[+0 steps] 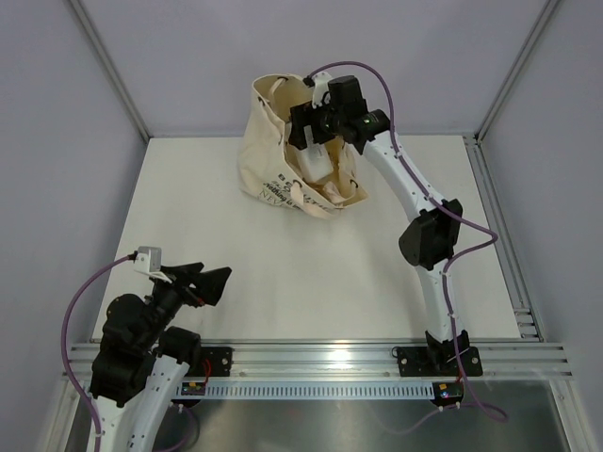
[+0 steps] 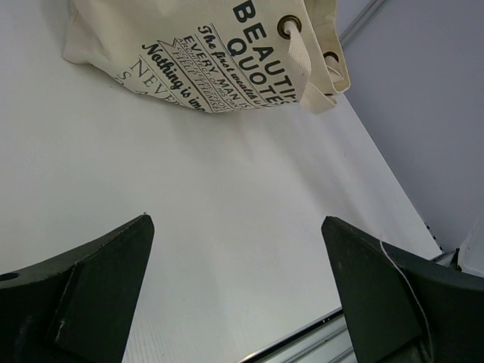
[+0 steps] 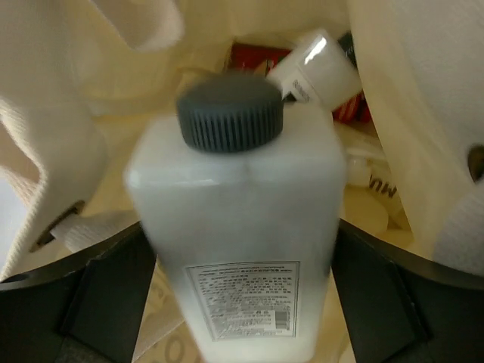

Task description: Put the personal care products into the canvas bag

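Releasing a white bottle [image 3: 234,212], right end effector [image 3: 243,291] hangs over canvas bag [image 3: 412,113]

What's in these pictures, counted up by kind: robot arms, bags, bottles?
Robot arms: 2, ending in the left gripper and the right gripper
Canvas bag: 1
White bottle with grey cap, being released by the right gripper: 1
Products showing down in the bag: 3, namely red one, glossy white tube, flat white one; more may be hidden
Total: 7
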Controlling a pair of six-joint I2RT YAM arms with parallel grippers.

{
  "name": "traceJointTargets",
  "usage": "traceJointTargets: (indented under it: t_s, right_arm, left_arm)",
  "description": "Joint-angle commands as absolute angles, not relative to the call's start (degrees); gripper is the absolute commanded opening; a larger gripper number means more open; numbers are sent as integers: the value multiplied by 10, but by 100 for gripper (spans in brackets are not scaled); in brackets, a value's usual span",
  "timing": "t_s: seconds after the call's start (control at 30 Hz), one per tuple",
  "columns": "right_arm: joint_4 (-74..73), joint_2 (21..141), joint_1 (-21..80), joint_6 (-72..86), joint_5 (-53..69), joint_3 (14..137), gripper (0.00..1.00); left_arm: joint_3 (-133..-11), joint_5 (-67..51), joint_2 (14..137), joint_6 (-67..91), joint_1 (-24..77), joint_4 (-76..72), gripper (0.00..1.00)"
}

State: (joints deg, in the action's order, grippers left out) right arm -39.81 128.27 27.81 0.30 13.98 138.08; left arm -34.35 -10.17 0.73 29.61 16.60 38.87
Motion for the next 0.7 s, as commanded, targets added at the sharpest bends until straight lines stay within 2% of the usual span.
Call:
traceJointTargets:
  t_s: [0.0,0.2,0.3,0.33,0.37,0.4,0.43,0.63,0.67]
  right_arm:
    - [-279,1246,280,-28,124,1419,99]
    - [-304,1159,273,-91,33,1422,100]
    - [-364,1094,232,-74,38,1384,99]
    - [-393,1072,219,-65,38,1336,100]
    - [-417,996,168,-47,58,1233,100]
    - [-417,971,148,-47,58,1232,100]
    - [-440,947,131,-41,61,1168,99]
    - [-494,762,89,-78,-49,934,99]
    - [-479,729,89,-74,-64,844,100]
  left_arm:
    - [-345,-104,-4,293,166,362,99]
    - [-345,-105,-6,292,166,362,99]
    - [-345,-102,-16,293,166,362,99]
    - [-345,-98,-18,293,166,363,99]
    - [-345,-94,-26,294,166,363,99]
    - [-345,-94,-26,295,166,363,99]
    - [-345,-93,-29,295,166,362,99]
    - [-345,-93,-22,295,166,363,99]
    - [-346,-91,-18,295,165,363,99]
